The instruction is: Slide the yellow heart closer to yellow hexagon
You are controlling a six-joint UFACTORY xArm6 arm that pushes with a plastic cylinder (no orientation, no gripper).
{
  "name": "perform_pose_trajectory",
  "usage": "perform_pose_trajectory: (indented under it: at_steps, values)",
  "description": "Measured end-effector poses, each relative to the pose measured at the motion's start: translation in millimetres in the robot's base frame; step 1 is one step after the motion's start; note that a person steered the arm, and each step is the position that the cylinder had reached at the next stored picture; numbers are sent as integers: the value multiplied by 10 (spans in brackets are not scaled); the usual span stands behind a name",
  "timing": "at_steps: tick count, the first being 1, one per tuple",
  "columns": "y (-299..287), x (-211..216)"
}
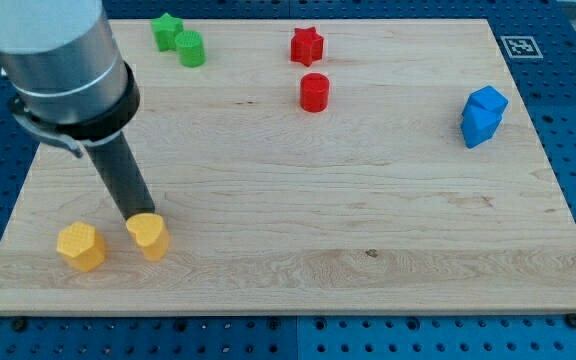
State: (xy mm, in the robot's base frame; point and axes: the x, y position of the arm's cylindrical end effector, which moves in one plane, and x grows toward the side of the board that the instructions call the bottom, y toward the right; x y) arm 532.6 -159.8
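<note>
The yellow heart (149,236) lies near the view's bottom left on the wooden board (368,220). The yellow hexagon (80,246) lies just to its left, a small gap between them. My tip (140,217) is at the heart's upper edge, touching or almost touching it from the view's top. The rod slants up to the left into the grey arm body.
A green star (167,30) and a green cylinder (190,48) are at the top left. A red star (307,44) and a red cylinder (314,92) are at top centre. Two blue blocks (483,115) sit together at the right.
</note>
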Motion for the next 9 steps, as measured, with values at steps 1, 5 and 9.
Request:
perform_pose_trajectory:
  at_steps: [1,5,9]
  values:
    - [95,26]
    - [964,193]
    - [345,292]
